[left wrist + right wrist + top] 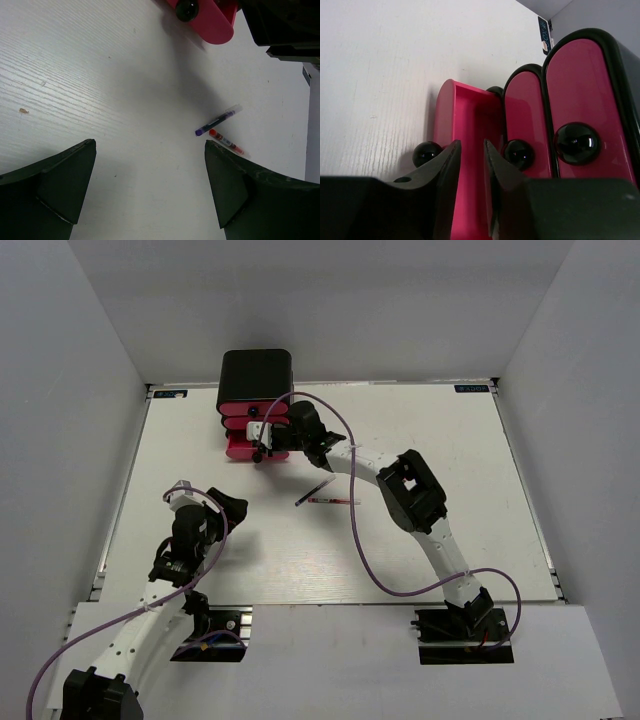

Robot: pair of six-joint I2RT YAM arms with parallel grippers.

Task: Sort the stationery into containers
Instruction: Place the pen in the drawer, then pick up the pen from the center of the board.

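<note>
- Our right hand [471, 165], fingers nearly together and holding nothing, hovered over the cabinet's [256, 370] pulled-out bottom drawer [470, 130].
- Our left hand [150, 190] hung wide apart.
- Two pens [326, 494] lay on the bench [450, 460], near the cabinet's front.

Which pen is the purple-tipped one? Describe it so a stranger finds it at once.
Start at the black cabinet at the table's far edge, then come toward the table's middle, where two pens lie. The purple-tipped pen is nearer the cabinet; its neighbour, the red pen, has a red cap.

two pens [327, 494] lie before the cabinet [256, 375].
</note>
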